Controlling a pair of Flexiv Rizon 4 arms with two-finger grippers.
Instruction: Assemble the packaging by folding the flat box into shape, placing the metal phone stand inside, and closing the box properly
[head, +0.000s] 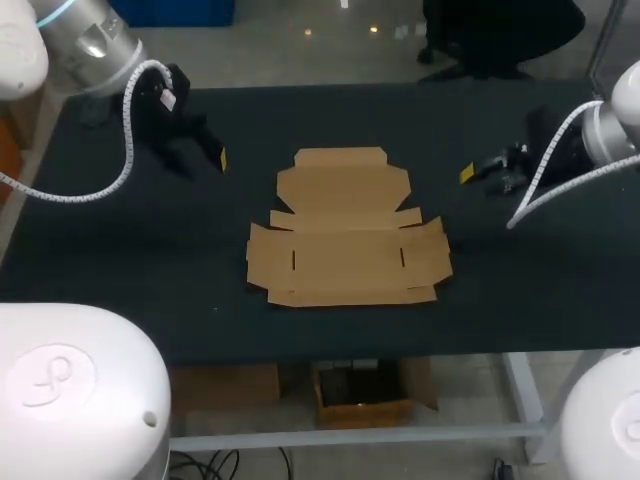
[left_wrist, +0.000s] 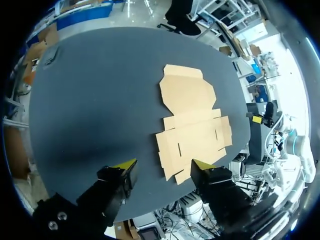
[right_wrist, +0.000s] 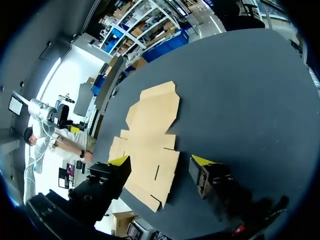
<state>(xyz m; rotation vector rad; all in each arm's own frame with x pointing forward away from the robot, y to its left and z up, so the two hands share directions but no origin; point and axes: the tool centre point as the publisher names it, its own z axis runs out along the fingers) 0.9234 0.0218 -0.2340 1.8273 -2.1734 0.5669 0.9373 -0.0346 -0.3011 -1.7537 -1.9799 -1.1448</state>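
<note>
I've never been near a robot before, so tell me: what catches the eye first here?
A flat, unfolded cardboard box lies in the middle of the dark table. The left arm and right arm hang over the table's far side, one on either side of the box, each with yellow-tipped jaws open and empty.

The flat box (head: 345, 230) is plain tan cardboard on a matte black bench (head: 150, 260). The left tool (left_wrist: 164, 165) and right tool (right_wrist: 161, 161) are black with bright yellow tips.
</note>
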